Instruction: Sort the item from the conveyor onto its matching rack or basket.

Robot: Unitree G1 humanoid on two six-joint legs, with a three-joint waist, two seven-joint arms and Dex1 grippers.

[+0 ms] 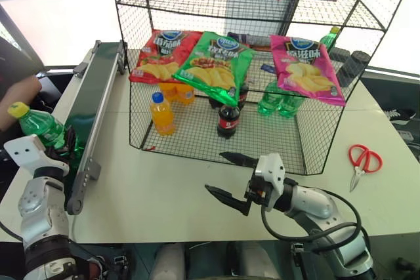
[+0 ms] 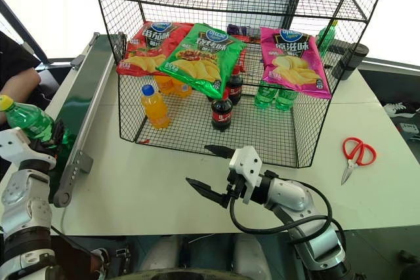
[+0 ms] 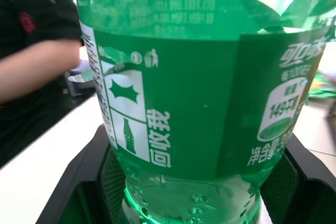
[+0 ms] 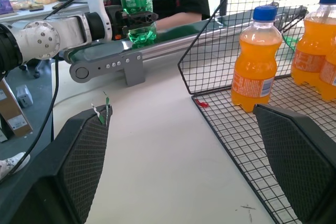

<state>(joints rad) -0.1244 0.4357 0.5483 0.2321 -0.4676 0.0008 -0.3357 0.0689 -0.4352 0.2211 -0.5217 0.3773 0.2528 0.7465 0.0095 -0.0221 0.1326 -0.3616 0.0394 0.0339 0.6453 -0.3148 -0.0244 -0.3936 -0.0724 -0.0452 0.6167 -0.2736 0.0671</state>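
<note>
The green bottle [image 3: 199, 103] hides its cap beyond the left wrist view's edge.

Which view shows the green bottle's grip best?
Right wrist view: the green bottle sits clamped in the left tool above the conveyor. Left wrist view gives only its label; eye views show it tilted, partly hidden.

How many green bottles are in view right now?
4: one green bottle in the left gripper at the conveyor; two under the pink chip bag; one behind it. Others may be hidden.
</note>
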